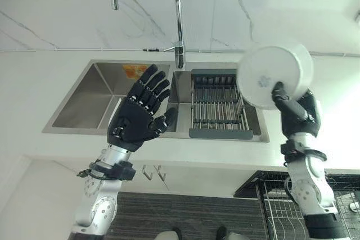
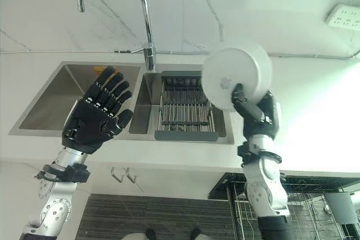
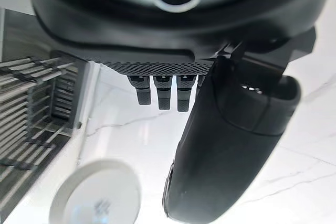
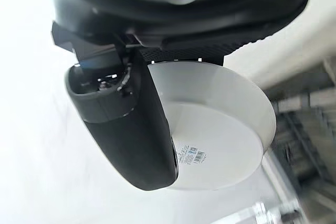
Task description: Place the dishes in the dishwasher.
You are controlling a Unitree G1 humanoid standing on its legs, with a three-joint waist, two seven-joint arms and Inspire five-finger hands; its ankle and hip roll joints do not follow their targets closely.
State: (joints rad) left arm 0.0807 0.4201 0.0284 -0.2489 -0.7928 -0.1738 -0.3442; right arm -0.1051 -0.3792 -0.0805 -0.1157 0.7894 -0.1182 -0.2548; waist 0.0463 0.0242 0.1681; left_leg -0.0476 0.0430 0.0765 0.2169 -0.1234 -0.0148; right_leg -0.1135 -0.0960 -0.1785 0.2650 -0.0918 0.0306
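From the left eye view, the right robot hand (image 1: pixel 298 113) holds a white bowl (image 1: pixel 274 75) up above the tabletop (image 1: pixel 34 77), over the right end of the sink (image 1: pixel 95 96), its underside turned toward the camera. The thumb presses on the bowl's base while the fingers go round behind it. The left robot hand (image 1: pixel 139 113) hangs over the sink's middle, fingers straight and spread, holding nothing. Below the tabletop's front edge at the right, a wire dishwasher rack (image 1: pixel 281 200) stands pulled out.

In the right eye view, a dark drying rack (image 2: pixel 185 108) sits in the sink's right basin, beneath the tap (image 2: pixel 147 26). The bowl is clear of both.

The left wrist view confirms the straight fingers (image 3: pixel 164 95) and empty palm, with the bowl showing well apart.

The right wrist view shows the thumb (image 4: pixel 131 129) clamped across the bowl's base, the wall cupped in the palm. The grip looks secure. To do this step well, the robot should probably swing the bowl out past the tabletop's front edge before lowering it, keep the pinch firm, and tilt the bowl to slot between the rack's wires.
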